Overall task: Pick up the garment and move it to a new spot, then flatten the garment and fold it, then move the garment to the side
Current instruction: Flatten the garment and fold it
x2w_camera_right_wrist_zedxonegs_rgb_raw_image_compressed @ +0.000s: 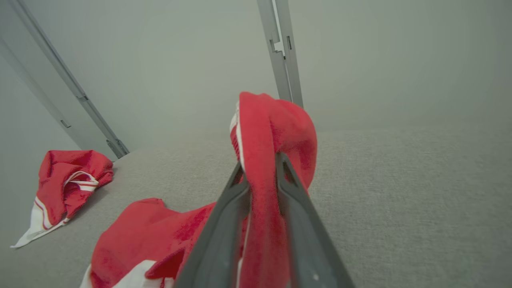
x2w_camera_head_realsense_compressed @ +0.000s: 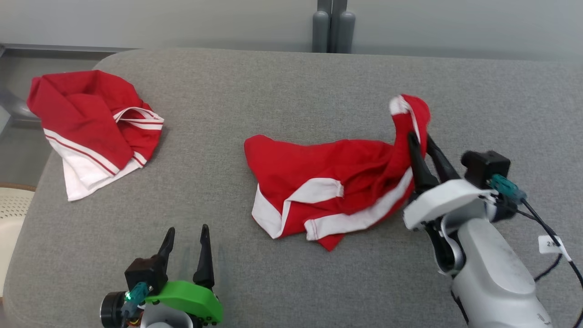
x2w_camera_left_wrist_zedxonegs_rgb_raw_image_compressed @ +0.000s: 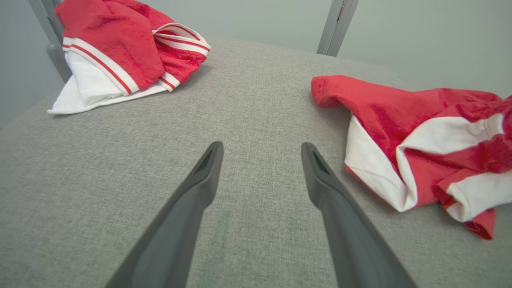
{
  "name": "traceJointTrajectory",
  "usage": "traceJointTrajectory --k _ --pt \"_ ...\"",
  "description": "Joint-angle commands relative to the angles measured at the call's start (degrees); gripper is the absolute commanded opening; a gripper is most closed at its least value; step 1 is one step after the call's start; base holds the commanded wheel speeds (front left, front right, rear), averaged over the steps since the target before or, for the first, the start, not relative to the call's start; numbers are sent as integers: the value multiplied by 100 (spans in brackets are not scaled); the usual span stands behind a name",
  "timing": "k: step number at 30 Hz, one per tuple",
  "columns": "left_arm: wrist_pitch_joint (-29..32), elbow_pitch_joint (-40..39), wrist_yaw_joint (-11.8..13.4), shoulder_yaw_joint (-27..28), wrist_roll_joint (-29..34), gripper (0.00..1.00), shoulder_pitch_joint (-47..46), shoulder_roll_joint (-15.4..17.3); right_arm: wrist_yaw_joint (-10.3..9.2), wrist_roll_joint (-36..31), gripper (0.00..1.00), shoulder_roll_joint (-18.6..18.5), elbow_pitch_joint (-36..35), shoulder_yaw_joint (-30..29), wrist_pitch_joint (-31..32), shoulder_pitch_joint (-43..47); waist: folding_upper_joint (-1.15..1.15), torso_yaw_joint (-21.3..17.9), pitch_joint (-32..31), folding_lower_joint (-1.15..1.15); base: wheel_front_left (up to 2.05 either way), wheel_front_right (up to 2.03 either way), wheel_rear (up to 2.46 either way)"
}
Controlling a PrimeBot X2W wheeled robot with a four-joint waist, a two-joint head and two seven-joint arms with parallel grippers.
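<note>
Garment (x2w_camera_head_realsense_compressed: 319,182) lies on grey upholstery (x2w_camera_head_realsense_compressed: 273,91), wall (x2w_camera_head_realsense_compressed: 182,18) behind.

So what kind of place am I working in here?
Likely an indoor lab or test room: a grey upholstered worktop, bare pale wall panels with a metal post, and a red-and-white garment plus a similar second garment.

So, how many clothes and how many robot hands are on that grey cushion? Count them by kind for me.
Garments: 2, the held garment and the far garment.
Grippers: 2, the left gripper, open, and the right gripper, shut on the held garment.
Total: 4.
</note>
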Motion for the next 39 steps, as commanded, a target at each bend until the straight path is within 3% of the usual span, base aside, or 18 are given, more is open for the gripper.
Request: traceJointTrajectory --k 1,5,10,13,22,30,31,33,34,39 --pt "-3 -4 -25 -44 28 100 -146 16 -1 -246 100 -19 147 -342 -18 129 0 -144 159 0 0 0 0" --pt "-3 13 -23 -77 70 100 -227 18 -1 -630 100 -11 365 -1080 -17 496 0 -259 233 0 0 0 0" --pt "-3 31 -56 -100 105 100 -267 18 -1 -976 100 -17 145 -1450 -18 689 0 -384 214 0 0 0 0" --pt "-3 64 -56 -144 87 100 -277 19 0 -903 100 -8 -96 -1126 -17 813 0 -425 184 0 0 0 0" --pt "-3 75 -27 -258 -16 100 -157 19 -2 -244 100 -62 -556 782 -18 1306 0 -306 91 0 0 0 0" --pt "-3 81 3 -225 -44 100 -70 18 -1 13 100 -217 -278 1210 -18 1356 0 -123 79 0 0 0 0" --pt "-3 84 -2 -228 -46 100 -73 18 -1 21 94 -216 -232 1229 -18 1324 0 -105 81 0 0 0 0" --pt "-3 102 -5 -238 -56 100 -64 18 -2 57 44 -211 -119 1318 -19 1270 0 -63 80 0 0 0 0" --pt "-3 103 -9 -250 -61 100 -62 18 -2 62 4 -218 -63 1362 -18 1252 0 -37 80 0 0 0 0" --pt "-3 86 10 -307 -99 100 -79 17 -2 149 0 -302 -165 1432 -19 916 0 72 121 0 0 0 0"
